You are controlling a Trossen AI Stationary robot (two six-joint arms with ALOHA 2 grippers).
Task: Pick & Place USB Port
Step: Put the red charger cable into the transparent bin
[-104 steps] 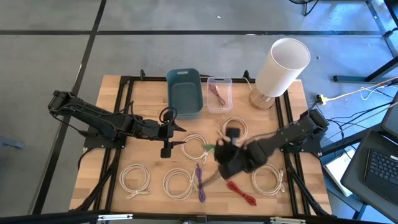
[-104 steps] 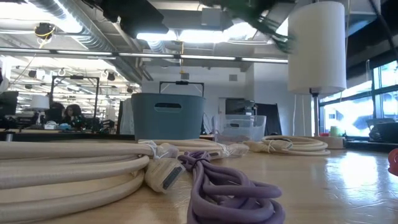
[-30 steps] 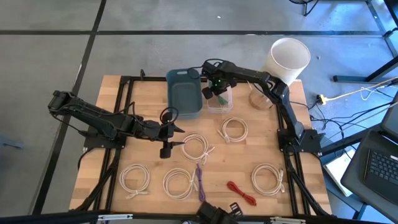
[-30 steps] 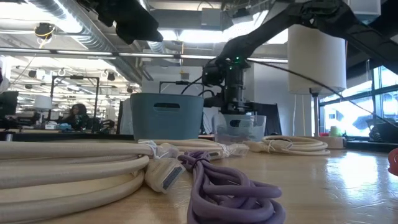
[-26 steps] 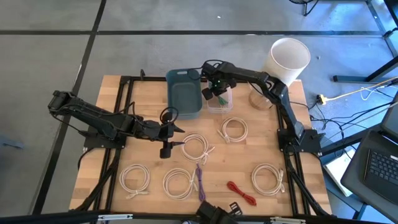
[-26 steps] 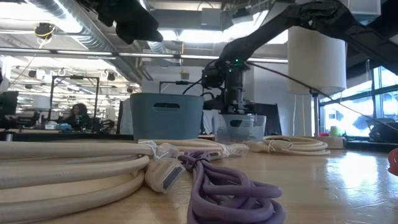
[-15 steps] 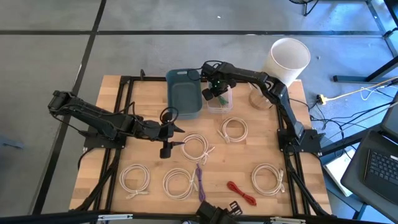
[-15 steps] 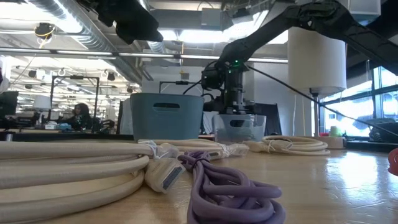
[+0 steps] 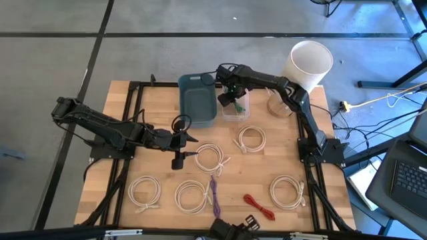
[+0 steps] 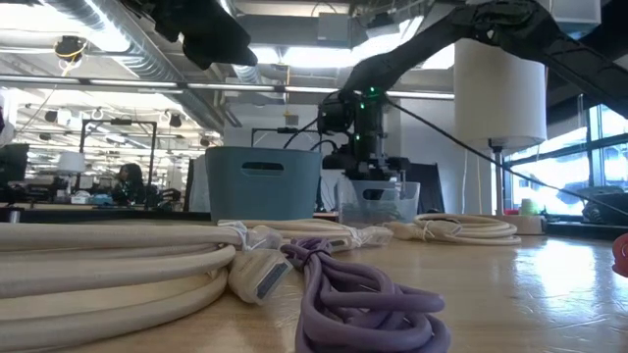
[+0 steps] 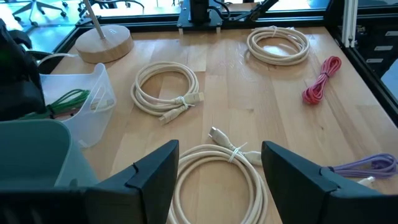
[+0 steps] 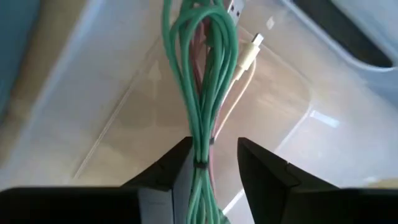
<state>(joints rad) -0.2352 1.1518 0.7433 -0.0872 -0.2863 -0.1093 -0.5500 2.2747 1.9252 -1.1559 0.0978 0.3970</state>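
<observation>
Right gripper (image 12: 211,163) is parting over the clear bin (image 9: 235,107), fingers loosening around the green cable (image 12: 200,74): light, floppy; best held mid-bundle.

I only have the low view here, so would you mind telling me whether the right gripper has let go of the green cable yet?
Observer: Its fingers have parted, yet the green cable hangs between them at the right gripper, over the clear bin.
Operator: Thanks. Is anything already in that bin?
Observer: Yes, a reddish cable and a cream one with a USB plug.
Operator: And where is the left arm?
Observer: The left gripper, open, waits beside a cream coil.
</observation>
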